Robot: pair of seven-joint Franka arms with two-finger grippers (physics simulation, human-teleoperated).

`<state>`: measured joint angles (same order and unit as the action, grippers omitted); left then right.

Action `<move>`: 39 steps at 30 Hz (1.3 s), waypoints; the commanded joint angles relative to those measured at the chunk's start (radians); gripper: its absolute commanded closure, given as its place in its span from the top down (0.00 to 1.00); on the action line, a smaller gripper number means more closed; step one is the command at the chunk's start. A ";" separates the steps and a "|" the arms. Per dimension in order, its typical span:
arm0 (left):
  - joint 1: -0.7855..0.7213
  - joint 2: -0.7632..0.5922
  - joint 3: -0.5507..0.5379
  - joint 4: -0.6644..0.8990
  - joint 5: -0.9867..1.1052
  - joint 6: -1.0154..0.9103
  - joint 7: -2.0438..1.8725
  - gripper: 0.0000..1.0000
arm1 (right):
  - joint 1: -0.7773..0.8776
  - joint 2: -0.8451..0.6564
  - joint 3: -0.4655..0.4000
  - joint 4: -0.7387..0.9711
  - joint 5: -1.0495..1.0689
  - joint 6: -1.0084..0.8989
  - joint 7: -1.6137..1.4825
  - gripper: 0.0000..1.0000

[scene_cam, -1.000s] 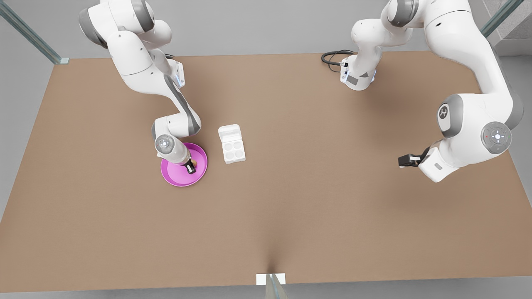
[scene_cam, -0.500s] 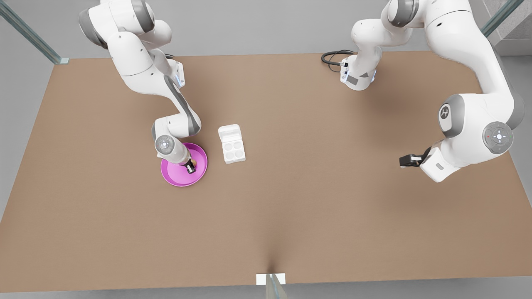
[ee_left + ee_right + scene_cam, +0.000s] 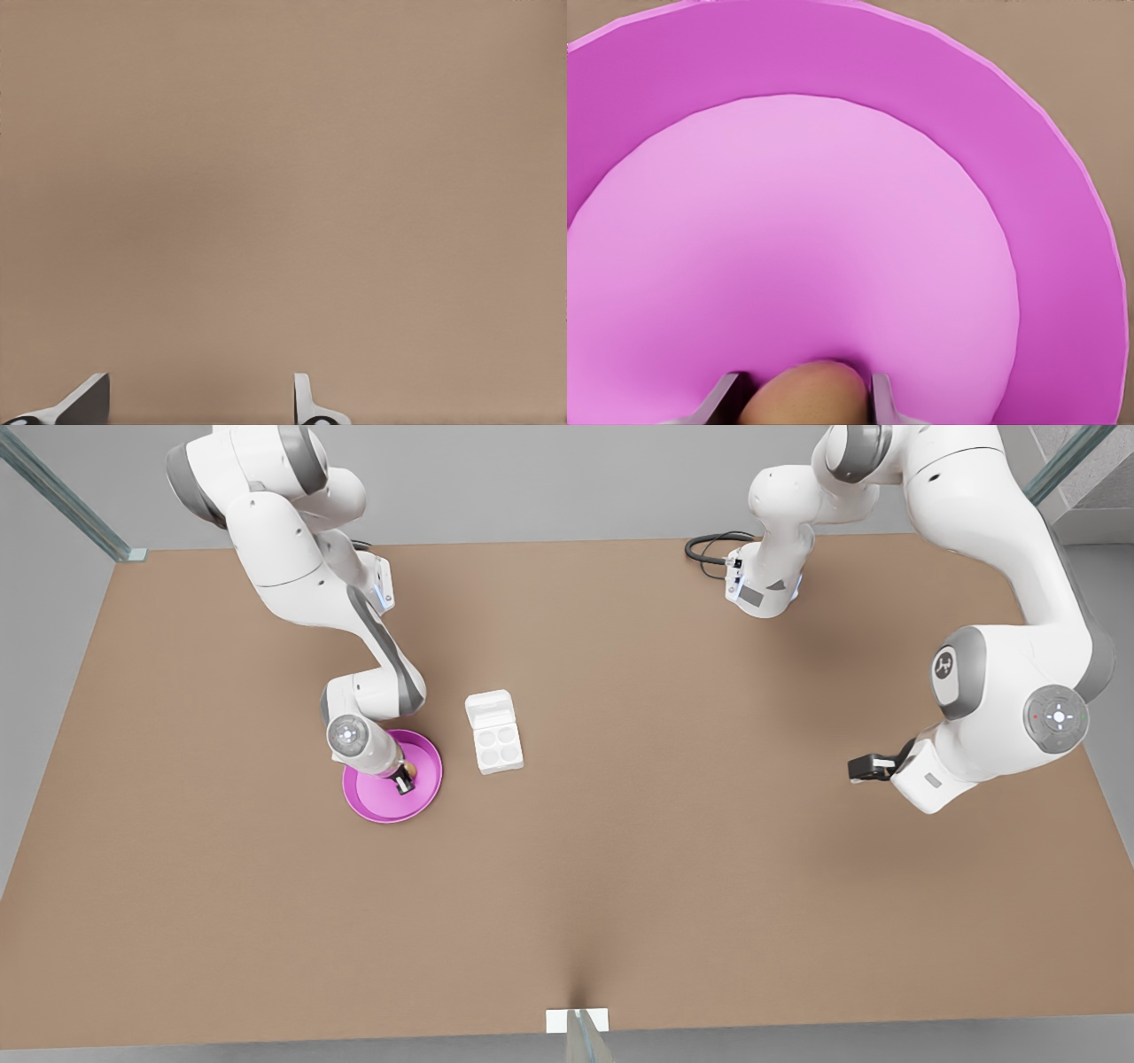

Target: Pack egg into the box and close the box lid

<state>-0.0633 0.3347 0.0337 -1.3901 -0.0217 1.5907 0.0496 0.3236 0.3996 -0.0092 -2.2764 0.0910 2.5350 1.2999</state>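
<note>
the right end effector (image 3: 403,782) stays low over the pink plate (image 3: 368,803), fingers apparently pinching the egg (image 3: 804,394), barely shifted since a second ago; no lift yet. the box (image 3: 496,746) sits at the plate's 2 o'clock, box lid (image 3: 490,708) open. the left end effector (image 3: 864,768) waits, fingers apart, over bare desk (image 3: 673,850).

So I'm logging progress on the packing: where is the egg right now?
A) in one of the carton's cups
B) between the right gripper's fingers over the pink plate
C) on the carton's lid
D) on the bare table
B: the right wrist view shows the egg between the right gripper's fingers, over the pink plate.
</note>
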 commanded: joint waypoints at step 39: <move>0.011 0.001 0.002 0.000 0.000 0.000 0.001 1.00 | -0.021 -0.005 0.011 0.000 0.098 -0.050 -0.005 0.61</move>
<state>-0.0515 0.3360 0.0359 -1.3898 -0.0216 1.5907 0.0506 0.2985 0.3943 0.0015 -2.2764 0.1878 2.4845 1.2947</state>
